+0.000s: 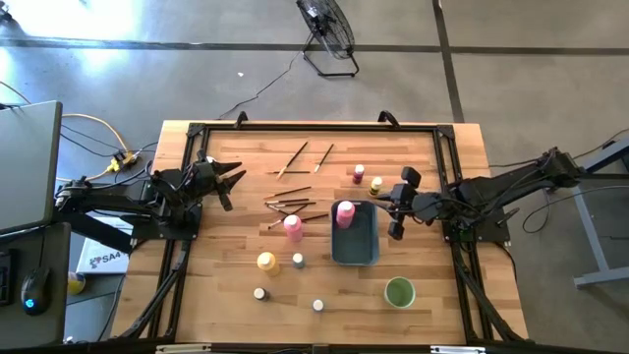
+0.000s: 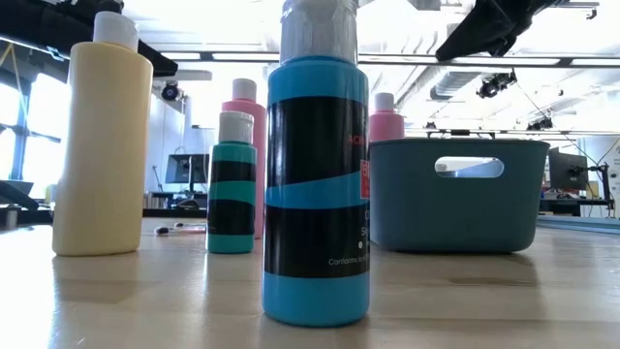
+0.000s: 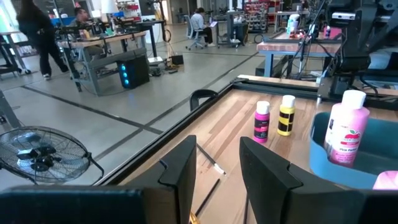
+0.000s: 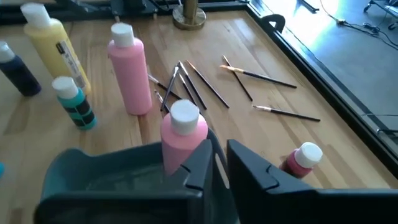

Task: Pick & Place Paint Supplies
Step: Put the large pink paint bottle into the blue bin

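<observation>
One pink bottle [image 1: 344, 212] stands in the tray [image 1: 356, 254]; I read everything else as left. Right gripper [image 1: 395, 208] at tray's 3 o'clock, fingers nearly closed, empty; left gripper [image 1: 232, 181] half-open.

Can't read the labels on the tiny jars [image 1: 259, 293] near the green cup [image 1: 399, 292] from above. Blue bottle [image 2: 316, 174] cap cropped in the low view, hiding part of the tray [image 2: 455, 194] behind.

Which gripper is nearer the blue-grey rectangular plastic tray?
Right. The right gripper sits at the blue-grey rectangular plastic tray's edge; the left gripper waits across the table.
</observation>
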